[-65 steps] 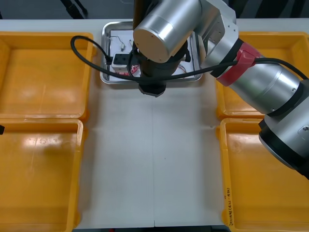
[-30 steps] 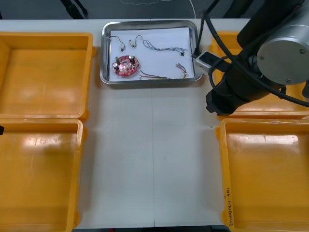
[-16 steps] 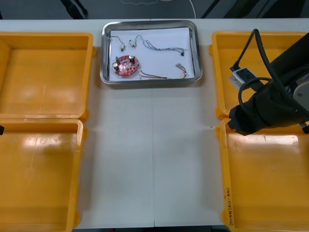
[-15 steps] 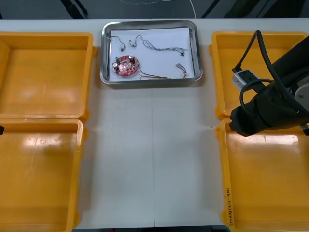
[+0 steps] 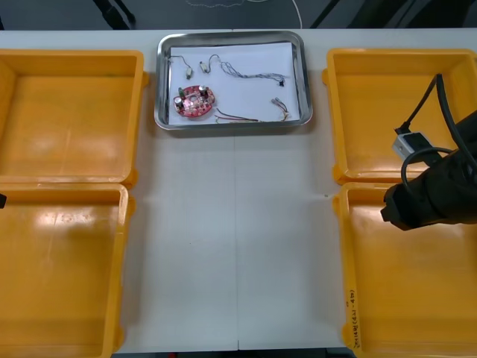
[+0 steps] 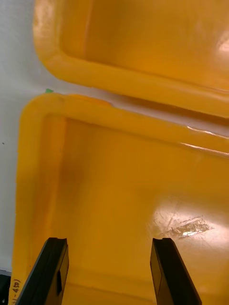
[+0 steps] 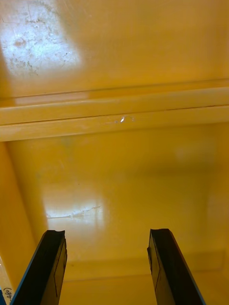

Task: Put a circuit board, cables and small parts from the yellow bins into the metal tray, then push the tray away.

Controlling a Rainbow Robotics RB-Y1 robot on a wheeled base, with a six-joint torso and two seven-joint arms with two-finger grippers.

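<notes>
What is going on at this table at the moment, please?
The metal tray sits near the far edge of the table, holding a red circuit board, cables and small metal parts. The right gripper hangs open and empty over the near right yellow bin; the left gripper is open over a left bin.

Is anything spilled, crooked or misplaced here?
Nothing stands out. The shiny metal tray sits square at the far edge, holding the round red circuit board, thin cables and small metal parts. The open left tool and right tool hang over yellow bins.
</notes>
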